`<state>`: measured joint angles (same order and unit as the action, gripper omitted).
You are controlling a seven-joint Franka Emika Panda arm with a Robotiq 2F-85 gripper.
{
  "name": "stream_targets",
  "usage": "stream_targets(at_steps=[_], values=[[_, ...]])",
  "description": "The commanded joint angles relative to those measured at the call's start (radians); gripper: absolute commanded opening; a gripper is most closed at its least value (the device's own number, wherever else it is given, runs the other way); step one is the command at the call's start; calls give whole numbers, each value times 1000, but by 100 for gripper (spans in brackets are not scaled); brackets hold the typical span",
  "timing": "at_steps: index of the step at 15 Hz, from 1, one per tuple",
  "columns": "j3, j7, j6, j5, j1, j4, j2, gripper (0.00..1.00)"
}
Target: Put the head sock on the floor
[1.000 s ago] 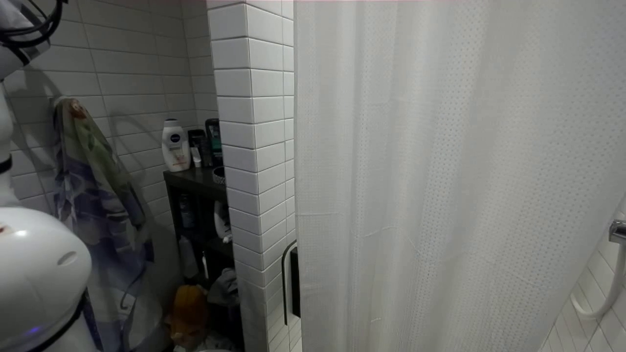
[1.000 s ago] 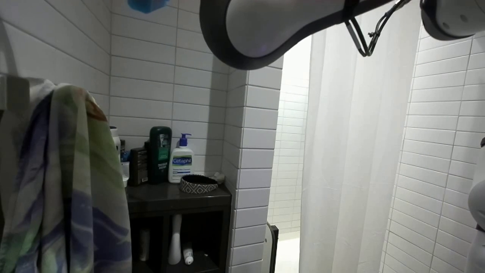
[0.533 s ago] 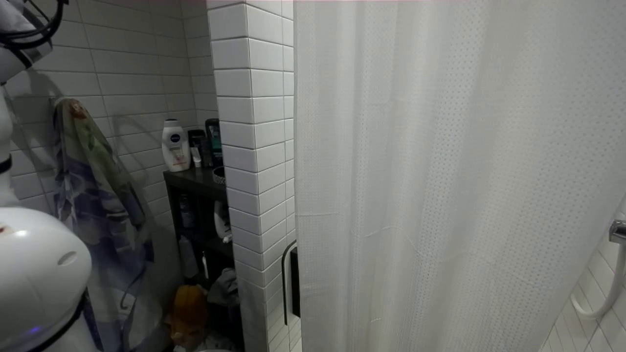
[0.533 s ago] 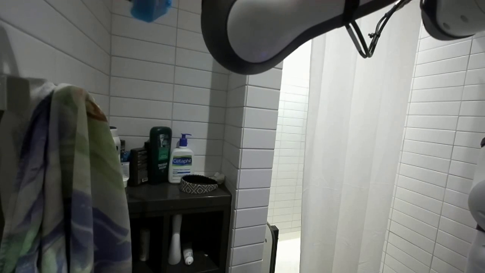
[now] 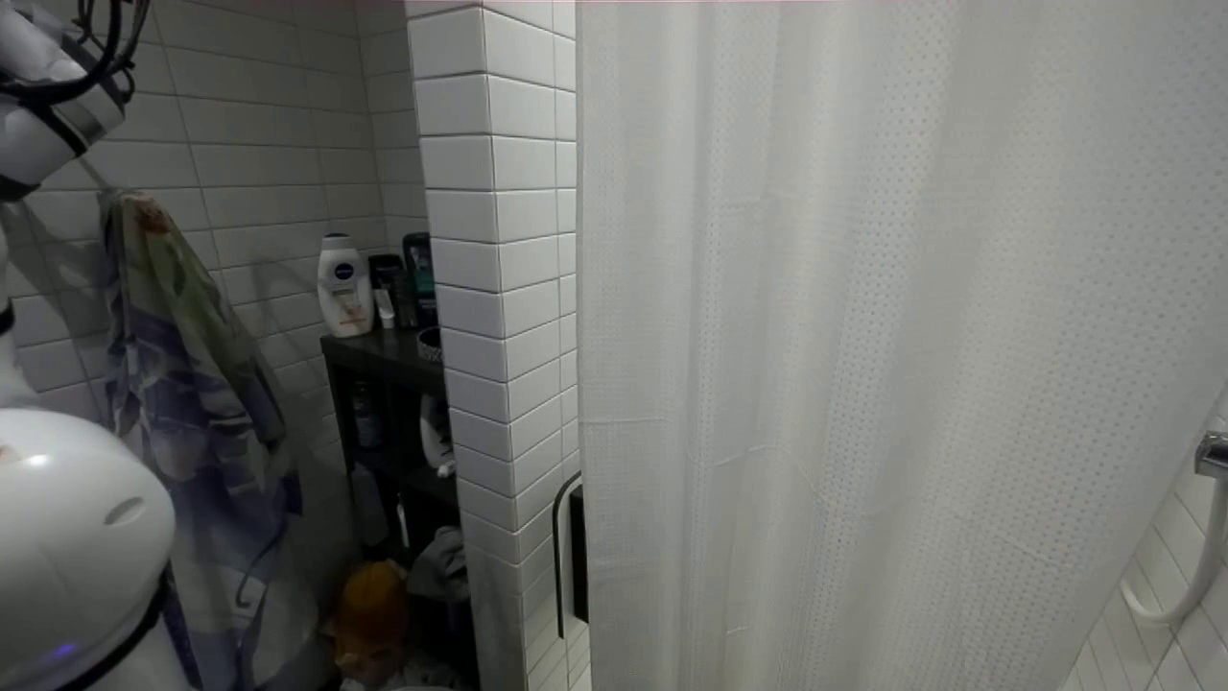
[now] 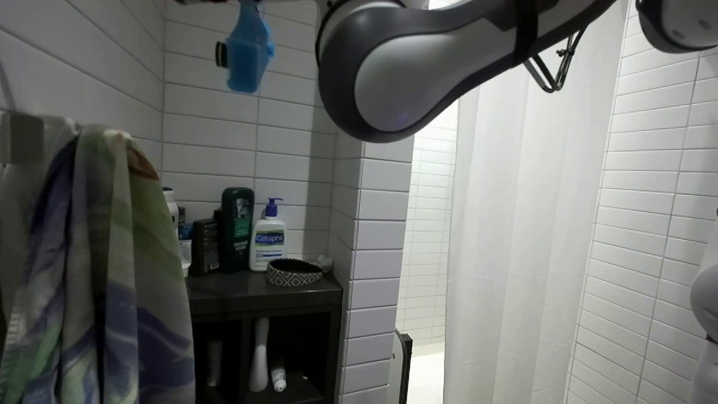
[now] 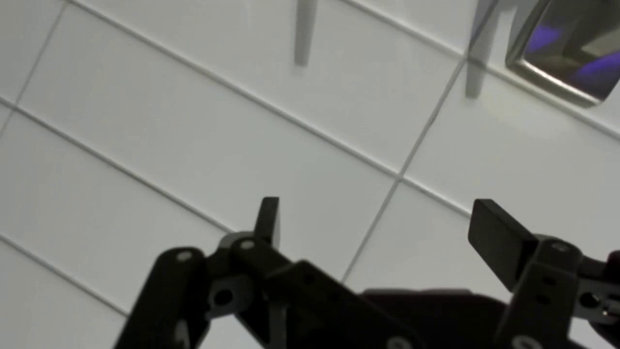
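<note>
Clearly, the pincer (image 7: 375,213) stands wide, its fingers (image 7: 501,242) well apart in the wrist view. In an exterior view, a colourful towel (image 6: 129,235) hangs in front; beyond it the head sock (image 6: 294,278) lies on the table (image 6: 252,306), near the tiled pillar (image 6: 376,235), with a white pump bottle (image 6: 269,252) just behind, then a tiled wall (image 6: 210,129).

The diamond-patterned head sock (image 6: 293,277) sits ring-shaped on the dark shelf (image 6: 241,287).
</note>
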<state>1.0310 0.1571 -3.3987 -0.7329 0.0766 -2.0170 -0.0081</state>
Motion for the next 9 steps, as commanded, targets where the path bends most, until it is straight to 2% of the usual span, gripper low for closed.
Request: stream_targets(at_steps=[1,2,3,9], values=[[-41,44,30,-15,20,-54,-89,100],[-56,46,44,-14,16,-68,-102,100],[-164,-78,57,110,-101,-101,-110,100],[-340,-223,140,308,-282,-213,-177,100]])
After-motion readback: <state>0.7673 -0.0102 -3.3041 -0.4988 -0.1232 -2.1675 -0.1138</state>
